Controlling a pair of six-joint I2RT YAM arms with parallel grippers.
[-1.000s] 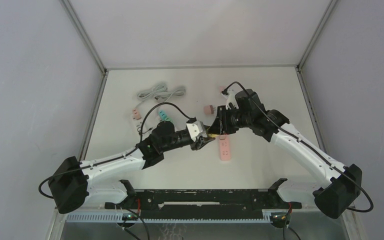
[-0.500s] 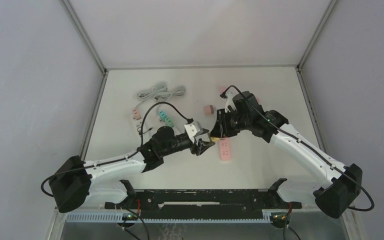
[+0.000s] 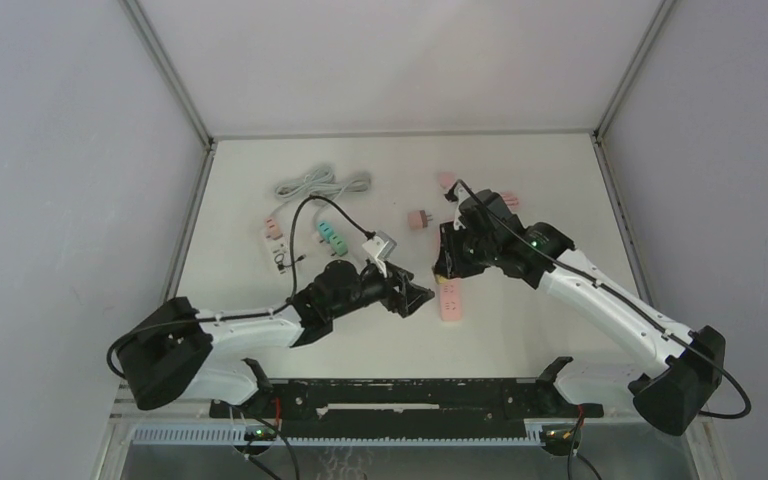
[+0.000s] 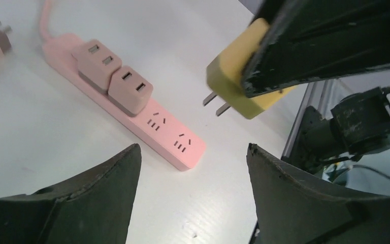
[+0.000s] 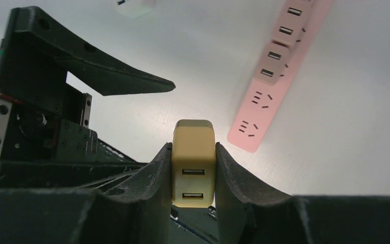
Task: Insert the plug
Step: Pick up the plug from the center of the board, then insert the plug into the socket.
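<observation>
The right pincer (image 5: 193,147) grips the yellow plug (image 5: 193,157) near the pink strip (image 5: 256,114) (two sockets free). The left pincer (image 4: 193,151) gapes wide and empty, and insertion remains.

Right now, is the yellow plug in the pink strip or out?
Out. The right pincer holds the yellow plug aloft, its prongs bare and apart from the pink strip.
</observation>
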